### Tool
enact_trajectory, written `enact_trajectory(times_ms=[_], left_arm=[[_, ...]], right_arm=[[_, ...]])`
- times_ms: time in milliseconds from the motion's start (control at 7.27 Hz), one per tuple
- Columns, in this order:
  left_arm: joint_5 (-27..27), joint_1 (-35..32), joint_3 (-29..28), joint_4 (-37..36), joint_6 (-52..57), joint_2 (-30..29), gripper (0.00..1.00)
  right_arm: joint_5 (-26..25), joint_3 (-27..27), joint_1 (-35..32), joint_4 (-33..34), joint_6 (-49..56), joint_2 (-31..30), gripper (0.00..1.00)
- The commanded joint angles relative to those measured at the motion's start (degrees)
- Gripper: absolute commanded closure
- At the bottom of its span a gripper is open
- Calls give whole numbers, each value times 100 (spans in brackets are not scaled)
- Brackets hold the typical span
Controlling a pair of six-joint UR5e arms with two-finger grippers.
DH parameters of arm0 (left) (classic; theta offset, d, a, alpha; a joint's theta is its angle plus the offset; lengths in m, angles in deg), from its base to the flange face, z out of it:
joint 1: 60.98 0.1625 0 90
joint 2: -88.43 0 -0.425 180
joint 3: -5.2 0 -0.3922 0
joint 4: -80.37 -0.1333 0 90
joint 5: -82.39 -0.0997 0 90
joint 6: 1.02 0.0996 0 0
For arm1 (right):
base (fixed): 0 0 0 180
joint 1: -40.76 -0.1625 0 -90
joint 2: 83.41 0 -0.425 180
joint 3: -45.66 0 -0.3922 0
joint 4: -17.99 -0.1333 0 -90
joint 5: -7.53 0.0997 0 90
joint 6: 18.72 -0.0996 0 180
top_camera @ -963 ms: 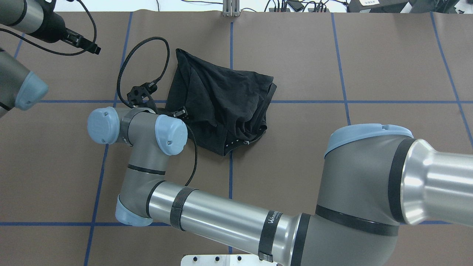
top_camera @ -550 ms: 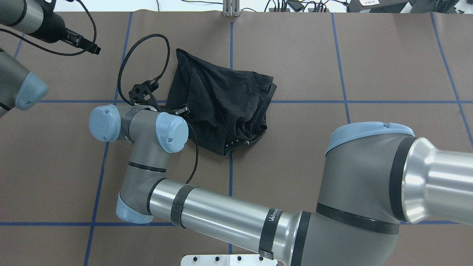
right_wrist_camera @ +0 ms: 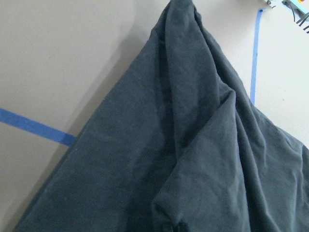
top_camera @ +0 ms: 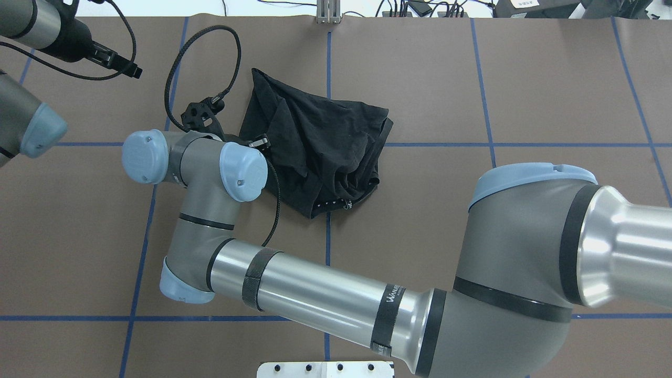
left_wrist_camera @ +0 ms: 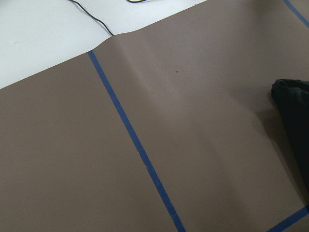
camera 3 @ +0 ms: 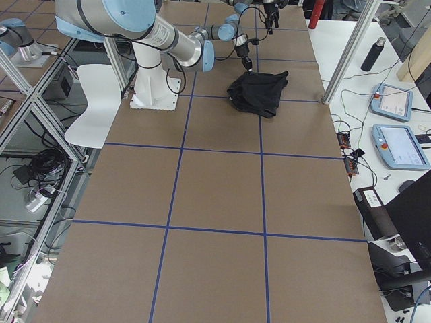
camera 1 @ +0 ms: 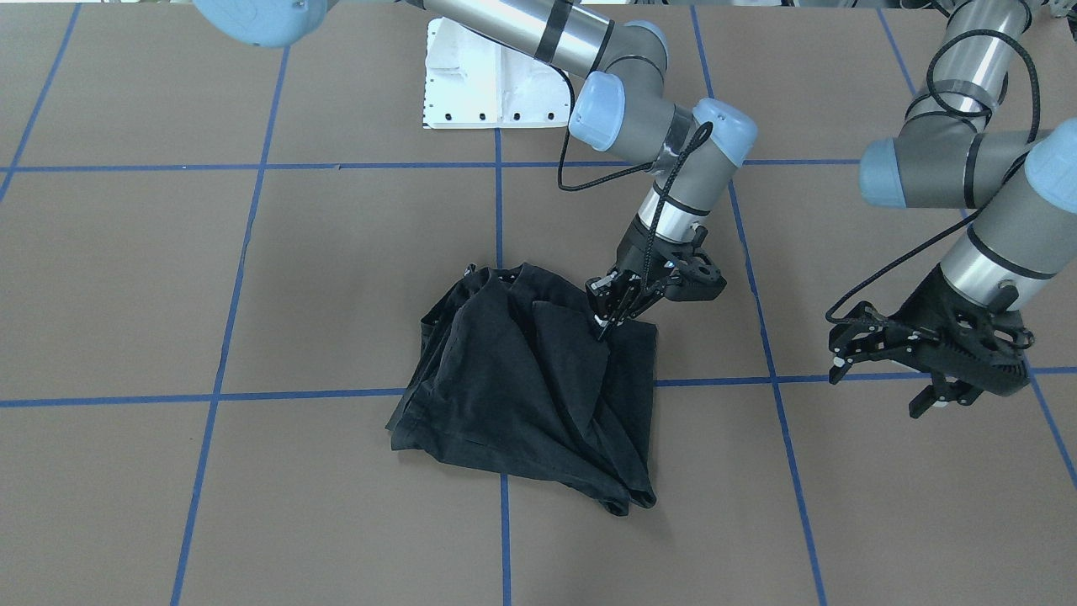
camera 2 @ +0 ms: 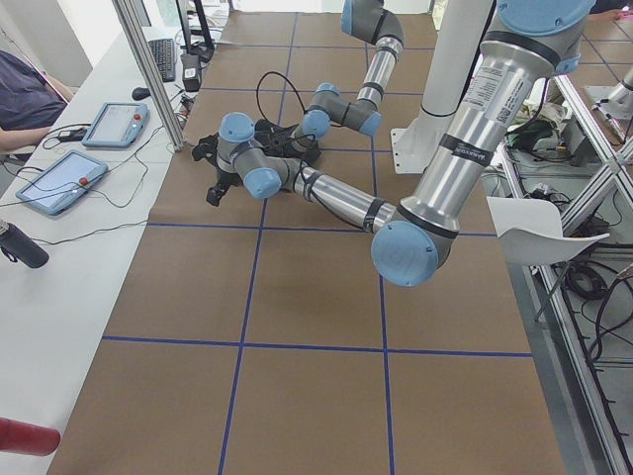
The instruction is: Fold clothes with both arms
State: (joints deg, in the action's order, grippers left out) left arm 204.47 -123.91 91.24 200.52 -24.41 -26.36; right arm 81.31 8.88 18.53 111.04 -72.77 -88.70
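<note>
Two hands: right hand (camera 1: 607, 315) pinches T-shirt (camera 1: 522, 383), left hand (camera 1: 879, 385) hovers open.

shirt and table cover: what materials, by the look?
T-shirt: soft matte black knit, likely cotton jersey; limp folds, no sheen. Table cover: thin matte brown sheet, paper or vinyl, cannot tell; its edge ripples.

White lettering beginning "WA" on black strap (top_camera: 386, 325) around right arm (top_camera: 315, 294), rest unreadable
</note>
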Motion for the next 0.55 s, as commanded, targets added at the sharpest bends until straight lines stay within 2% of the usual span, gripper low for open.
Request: enact_trajectory(times_ms=[0,138,275,413], left_arm=[[0,0,1,0,-7,0,0],[0,0,1,17,-16,9,0],[0,0,1,18,-16,9,0],[0,0,9,18,-16,9,0]], right_arm=[[196,-950,-245,599,367,-269,100],[250,-1580,-395,600,569,-784,100],[250,-2465,-605,600,1023,-1503,100],[311,-3014,-911,592,1550,-1998,100]])
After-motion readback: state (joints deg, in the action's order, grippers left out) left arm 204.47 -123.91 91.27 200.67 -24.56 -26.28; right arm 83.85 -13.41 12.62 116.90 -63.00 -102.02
